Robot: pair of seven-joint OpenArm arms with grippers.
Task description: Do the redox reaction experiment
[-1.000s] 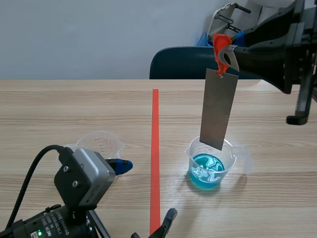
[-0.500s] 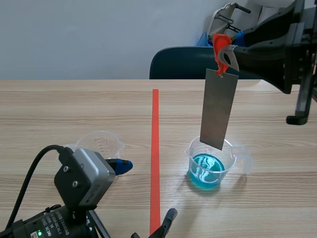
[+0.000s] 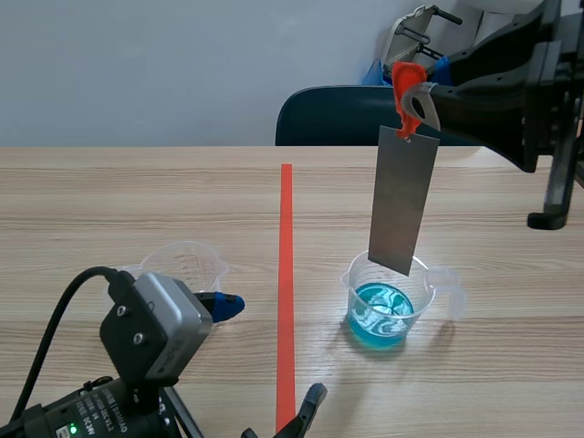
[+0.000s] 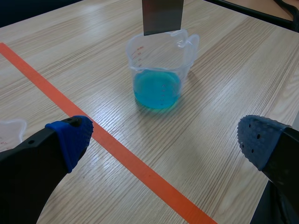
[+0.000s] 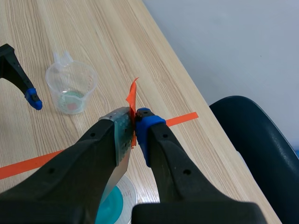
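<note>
1. Grey metal strip (image 3: 402, 201) hangs upright from the right gripper (image 5: 134, 121). Its fingers are closed on the orange tab (image 3: 407, 75) at the strip's top end, so the tab is what bears the load.
2. The strip's lower edge sits at about rim height of the clear measuring beaker (image 3: 350, 283). The blue solution (image 3: 381, 315) lies low in that beaker, well below the edge, and the metal looks dry.
3. The left gripper (image 4: 166, 140) is low over the table on the near side of the beaker. Its blue pads are spread wide and it holds nothing.
4. A second clear beaker (image 3: 187, 260) stands across the orange tape line (image 3: 286, 274), near the left arm. You do not need it for this step.
5. Judged step: immersing the strip in the blue solution.
6. Check that the strip is centred over the beaker mouth in both the scene view and the left wrist view before you descend. The scene view alone cannot tell you whether the edge is over the opening or beyond the far rim.
7. Lower straight down and slowly. A strip hung from a soft tab is likely to swing, and a corner catching the rim could tip the light beaker.
8. Stop once the lower end is under the liquid. Keep the tab and the pads above the rim.
</note>
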